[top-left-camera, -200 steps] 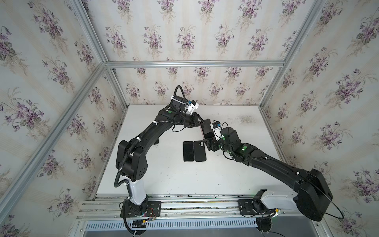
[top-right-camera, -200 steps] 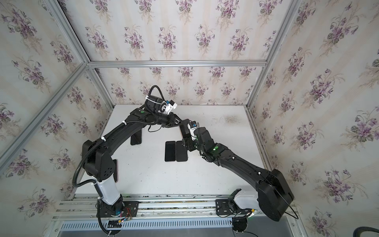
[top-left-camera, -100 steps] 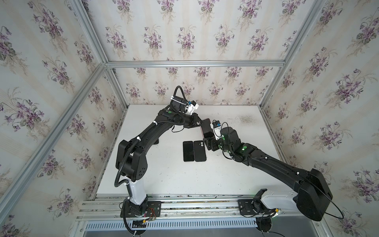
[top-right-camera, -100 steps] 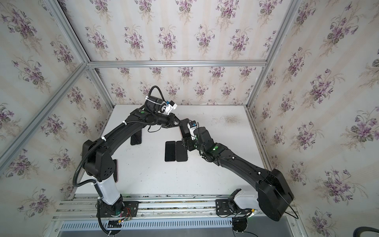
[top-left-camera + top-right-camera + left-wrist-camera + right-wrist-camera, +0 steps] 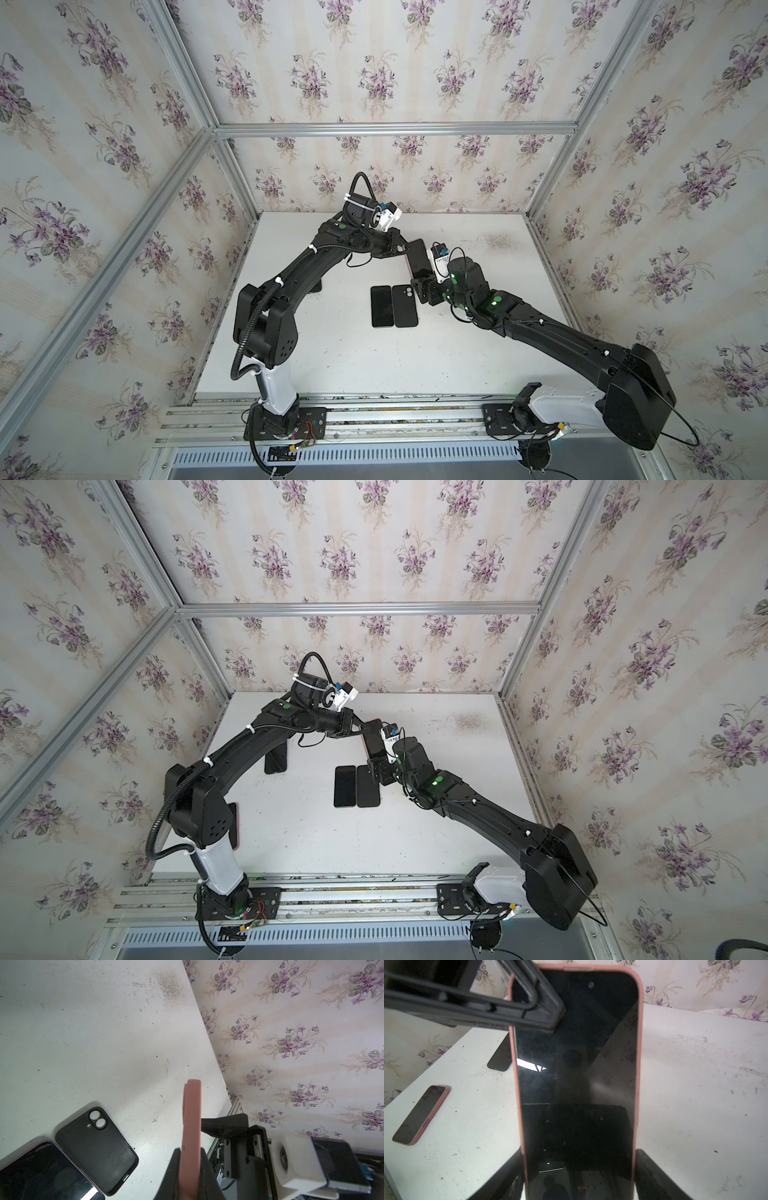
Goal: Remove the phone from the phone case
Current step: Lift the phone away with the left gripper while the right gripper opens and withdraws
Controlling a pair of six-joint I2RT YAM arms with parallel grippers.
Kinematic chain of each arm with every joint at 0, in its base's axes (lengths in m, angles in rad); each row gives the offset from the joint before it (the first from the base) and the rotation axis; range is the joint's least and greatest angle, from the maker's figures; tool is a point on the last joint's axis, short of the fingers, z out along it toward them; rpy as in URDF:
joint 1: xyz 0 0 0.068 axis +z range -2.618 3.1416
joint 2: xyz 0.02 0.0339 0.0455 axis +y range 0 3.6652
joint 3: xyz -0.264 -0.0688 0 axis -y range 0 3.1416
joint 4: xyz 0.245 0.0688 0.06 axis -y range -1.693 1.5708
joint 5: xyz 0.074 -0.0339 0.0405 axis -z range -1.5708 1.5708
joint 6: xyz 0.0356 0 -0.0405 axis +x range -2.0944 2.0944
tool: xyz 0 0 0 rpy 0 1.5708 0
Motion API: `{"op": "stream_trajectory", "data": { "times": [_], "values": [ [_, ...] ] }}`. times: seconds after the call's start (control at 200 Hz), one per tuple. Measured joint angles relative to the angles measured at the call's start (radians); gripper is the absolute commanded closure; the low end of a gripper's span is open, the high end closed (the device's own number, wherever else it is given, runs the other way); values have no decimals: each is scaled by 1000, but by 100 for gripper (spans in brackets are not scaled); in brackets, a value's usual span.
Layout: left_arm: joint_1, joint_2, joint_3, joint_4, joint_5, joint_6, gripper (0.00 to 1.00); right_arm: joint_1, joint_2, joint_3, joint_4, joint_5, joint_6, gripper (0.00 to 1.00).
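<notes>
1. Phone (image 5: 575, 1084), in its pink case (image 5: 191, 1118), is held up off the white table (image 5: 340, 357). In both top views it sits just toward one o'clock from the dark pair lying mid-table.
2. Its long axis runs six to twelve o'clock there. The top end, with the front-lens dot, points away from the right gripper (image 5: 578, 1154), and the screen faces that arm's wrist camera.
3. The right gripper's jaws stand wide, pressed against the two long sides at the bottom end.
4. The left gripper (image 5: 190, 1159) pinches tight across the thickness near a top corner, one finger on the glass.
5. The case looks matte and rubbery, with rounded corners. The screen is glossy black glass, mirror-like.
6. On the scuffed, speckled table lies a black case (image 5: 95, 1147) with two round lens holes, just beside a bare phone (image 5: 41, 1172). Another pink-cased phone (image 5: 421, 1113) lies flat, well apart.
</notes>
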Motion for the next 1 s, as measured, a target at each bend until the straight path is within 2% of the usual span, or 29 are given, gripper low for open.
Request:
{"op": "stream_trajectory", "data": {
  "times": [0.09,0.255,0.525,0.685,1.004],
  "values": [
    [19,-18,14,-9,8,-21,100,2,-13,-1,41,-8,5,18],
    [74,-63,34,13,6,-86,100,2,-52,-17,80,-13,53,11],
    [166,-130,47,106,-8,-184,100,-3,-101,-23,78,-53,150,7],
    [203,-173,14,203,-9,-260,100,-47,-107,-31,95,-112,247,7],
    [237,-222,-46,393,2,-426,100,-166,-79,-78,380,-302,520,8]
  ]
}}
